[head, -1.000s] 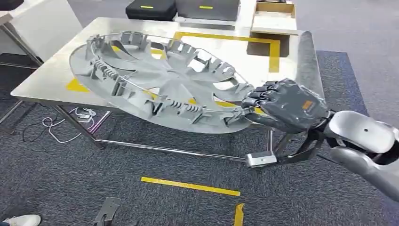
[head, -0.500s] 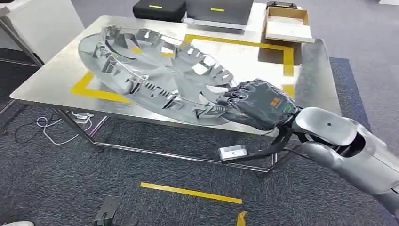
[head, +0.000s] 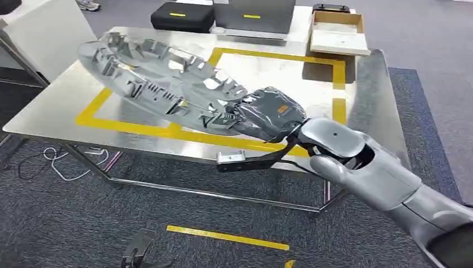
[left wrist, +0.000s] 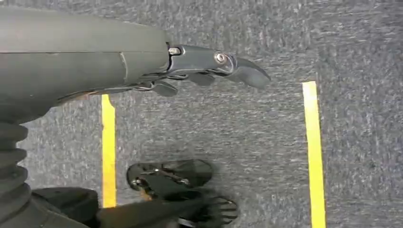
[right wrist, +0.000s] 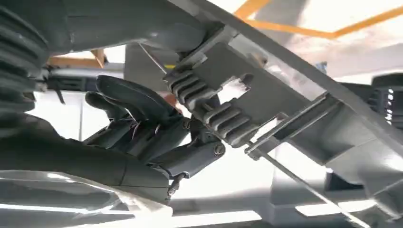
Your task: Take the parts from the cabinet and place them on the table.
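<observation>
Here the right robot hand (head: 266,119) grips the wheel cover's (head: 162,78) near rim above the table (head: 362,95).

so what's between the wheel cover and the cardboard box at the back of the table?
Head view: bare steel table top crossed by the yellow tape outline. Nothing else lies between the wheel cover and the cardboard box.

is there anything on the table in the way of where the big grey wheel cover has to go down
Nothing visible. The right hand holds the round grey plastic wheel cover tilted above the steel table, and the top inside the yellow tape outline below it looks bare. The cardboard box sits at the far edge, outside the outline.
</observation>
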Controlling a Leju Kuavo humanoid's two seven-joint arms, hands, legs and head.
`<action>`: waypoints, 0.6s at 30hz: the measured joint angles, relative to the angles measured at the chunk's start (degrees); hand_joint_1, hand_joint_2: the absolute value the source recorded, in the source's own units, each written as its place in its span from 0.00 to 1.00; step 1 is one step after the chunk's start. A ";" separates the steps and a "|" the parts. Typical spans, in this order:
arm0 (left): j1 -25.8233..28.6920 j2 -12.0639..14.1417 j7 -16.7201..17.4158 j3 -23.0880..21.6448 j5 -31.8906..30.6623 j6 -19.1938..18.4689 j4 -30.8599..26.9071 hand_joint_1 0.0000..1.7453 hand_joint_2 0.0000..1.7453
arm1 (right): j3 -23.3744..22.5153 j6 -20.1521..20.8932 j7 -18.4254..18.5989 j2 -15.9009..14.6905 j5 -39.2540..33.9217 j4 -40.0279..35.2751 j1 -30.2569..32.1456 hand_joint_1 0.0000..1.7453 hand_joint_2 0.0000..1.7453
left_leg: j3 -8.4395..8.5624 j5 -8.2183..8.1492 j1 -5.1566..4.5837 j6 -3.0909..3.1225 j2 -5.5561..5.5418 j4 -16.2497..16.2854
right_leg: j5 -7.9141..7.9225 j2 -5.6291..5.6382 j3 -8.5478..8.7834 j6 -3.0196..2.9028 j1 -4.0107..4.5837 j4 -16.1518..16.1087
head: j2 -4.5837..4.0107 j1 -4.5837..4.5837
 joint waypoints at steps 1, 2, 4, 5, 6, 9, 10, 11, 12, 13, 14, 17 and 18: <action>0.22 0.09 0.22 -0.09 0.00 0.00 0.00 0.00 1.00 | 0.02 -0.26 0.20 0.57 0.07 1.53 0.13 1.00 1.00 | -1.19 0.15 0.19 -0.41 0.01 0.95 | -0.41 0.05 0.30 0.36 -0.21 0.13 | 0.00 0.00; 0.42 0.20 0.33 -0.28 -0.02 0.00 0.00 0.00 1.00 | 0.02 -0.41 0.35 1.27 0.20 3.58 0.24 1.00 1.00 | -1.17 1.97 0.45 -0.90 0.05 -0.56 | -0.96 0.10 0.78 0.84 -0.52 0.39 | 0.00 -0.02; 0.46 0.33 0.48 -0.78 -0.15 -0.02 0.00 0.00 1.00 | 0.02 -0.48 0.63 2.34 0.44 7.15 0.38 1.00 1.00 | 1.10 9.08 1.26 -2.07 0.13 -9.10 | -2.26 0.09 1.63 1.58 -1.28 1.33 | 0.00 0.00; 0.50 0.33 0.48 -0.90 -0.20 -0.04 0.00 0.00 1.00 | 0.02 -0.50 0.74 2.91 0.46 8.66 0.46 1.00 1.00 | 1.91 11.37 1.76 -2.79 0.13 -12.78 | -2.95 0.03 1.84 1.98 -1.55 2.02 | 0.00 -0.04; 0.56 0.02 0.50 -0.96 -0.28 -0.22 0.13 0.00 1.00 | 0.02 -0.72 0.94 3.43 0.52 10.53 0.67 1.00 1.00 | 1.58 9.58 1.05 -2.85 -0.14 -12.25 | -3.21 0.16 1.65 2.31 -1.49 2.36 | 0.00 -0.44; 0.63 0.09 0.87 -1.38 -0.26 -0.11 0.13 0.00 1.00 | -0.31 -2.38 0.96 5.09 1.35 16.07 1.47 1.00 1.00 | 1.44 9.86 0.76 -0.07 -0.06 -12.59 | -3.72 0.14 0.95 2.99 -1.38 2.69 | 0.02 -0.24; 0.48 0.07 1.00 -1.48 -0.24 -0.02 0.13 0.00 1.00 | -0.35 -2.84 1.03 5.55 1.66 17.77 1.63 1.00 1.00 | 1.66 9.75 0.88 0.29 -0.08 -12.56 | -4.10 0.12 0.98 3.24 -1.48 2.73 | 0.00 -0.24; 0.35 0.04 1.14 -1.57 -0.17 0.02 0.11 0.00 1.00 | -0.54 -3.10 1.07 5.87 1.96 19.15 1.85 1.00 1.00 | 1.88 9.61 0.96 0.60 -0.11 -12.75 | -4.76 0.12 0.47 3.52 -1.60 3.29 | 0.00 -0.11; 0.23 0.04 1.16 -1.73 -0.07 0.04 0.11 0.00 1.00 | -0.85 -3.56 1.01 6.13 2.01 20.35 1.94 1.00 1.00 | 2.14 9.43 0.95 0.90 -0.16 -12.77 | -5.83 0.11 -0.78 3.67 -1.60 5.75 | 0.02 0.16; 0.13 0.07 1.18 -1.81 -0.04 0.11 0.13 0.00 1.00 | -1.09 -3.80 0.98 6.45 2.03 21.46 1.99 1.00 1.00 | 2.26 9.24 0.89 1.18 -0.15 -12.76 | -7.25 0.11 -3.01 3.77 -1.62 9.79 | 0.00 0.22; 0.07 0.09 1.31 -1.84 0.09 0.24 0.11 0.00 1.00 | -1.20 -4.11 0.98 6.73 2.08 22.56 2.15 1.00 1.00 | 2.35 9.07 0.75 1.40 -0.13 -12.76 | -8.74 0.10 -5.66 3.86 -1.62 14.31 | 0.00 0.17; 0.21 0.13 1.51 -1.84 0.77 0.48 0.11 0.00 1.00 | -1.82 -4.63 1.66 6.95 2.71 25.64 3.23 1.00 1.00 | 3.10 8.39 0.32 1.87 -0.18 -12.77 | -8.40 0.11 -11.20 3.49 -1.53 21.02 | 0.00 0.20; 0.26 0.15 1.48 -1.84 0.81 0.50 0.13 0.00 1.00 | -2.01 -4.74 1.86 6.99 2.91 26.57 3.45 1.00 1.00 | 3.48 8.14 0.21 1.92 -0.32 -12.77 | -5.68 0.13 -10.43 2.97 -1.30 18.01 | 0.00 0.24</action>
